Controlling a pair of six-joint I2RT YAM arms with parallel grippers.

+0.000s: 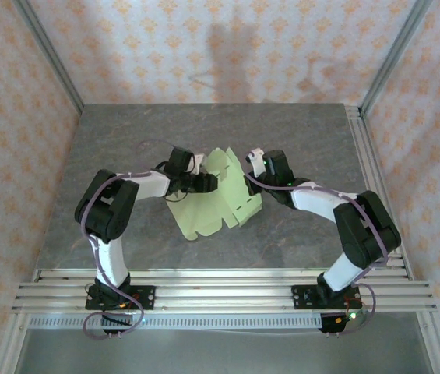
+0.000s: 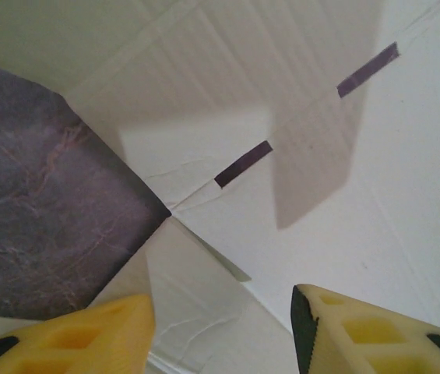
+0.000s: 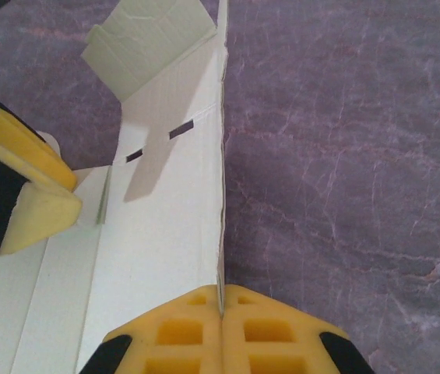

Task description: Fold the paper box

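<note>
Paper box (image 1: 218, 201): pale green card, part-folded, at mid worktop (image 1: 305, 140) between the two arms. It sits askew to the worktop edges; long axis can't be told from above. Right pincer (image 3: 221, 310) is clamped on the edge of an upright wall, which runs straight away from it. Left pincer (image 2: 223, 331) has its fingers apart over a flat panel on the card's left side.

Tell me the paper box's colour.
Pale yellow-green paper box, clearest in the top external view.

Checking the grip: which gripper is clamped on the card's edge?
The right gripper, shut on the paper box at its raised edge; the left gripper stands open.
</note>
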